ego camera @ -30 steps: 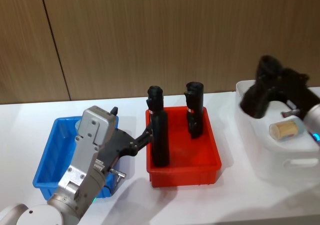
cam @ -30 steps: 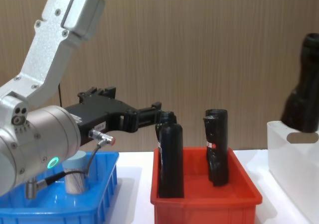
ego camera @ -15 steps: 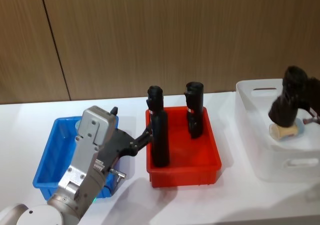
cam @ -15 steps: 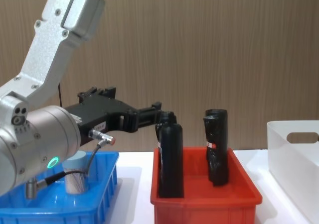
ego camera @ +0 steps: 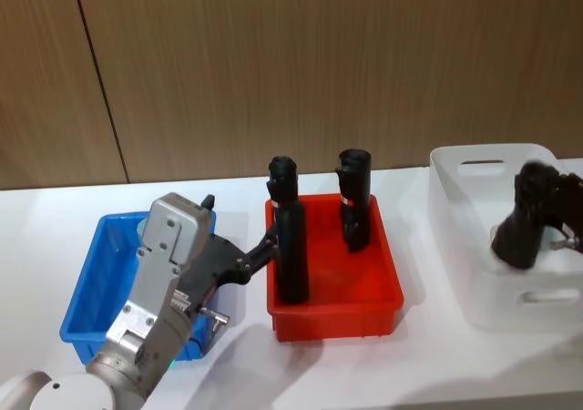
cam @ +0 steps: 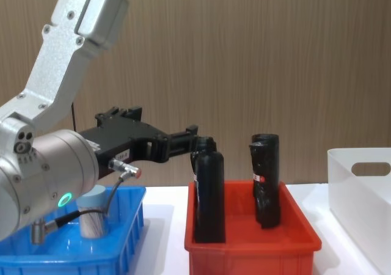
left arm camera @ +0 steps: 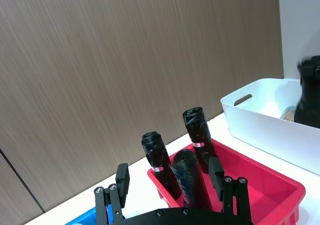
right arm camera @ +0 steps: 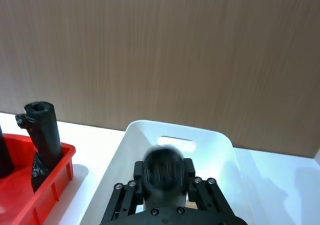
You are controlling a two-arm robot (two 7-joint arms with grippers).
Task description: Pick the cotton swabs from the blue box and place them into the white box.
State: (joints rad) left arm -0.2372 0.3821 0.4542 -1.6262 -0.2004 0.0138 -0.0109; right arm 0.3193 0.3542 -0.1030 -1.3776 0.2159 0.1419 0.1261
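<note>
1 cotton swabs tub (cam: 93, 219) upright in blue box (cam: 125, 238) | left gripper (left arm camera: 172, 179) jaws released | right gripper (ego camera: 526, 237) in white box (ego camera: 474, 292), jaws unclear

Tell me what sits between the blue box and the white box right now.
In the head view, the red bin sits between the blue box and the white box, holding upright black rolls.

Three bins stand on the bench (ego camera: 228, 374): one blue box (ego camera: 84, 305) at nine o'clock, one red bin (ego camera: 335, 302) in the middle, one white box (ego camera: 510, 292) at three o'clock. Three black rolls (left arm camera: 186, 172) stand in the red bin, as the left wrist view shows. One of the cotton swabs (cam: 93, 212) stands in the blue box.
</note>
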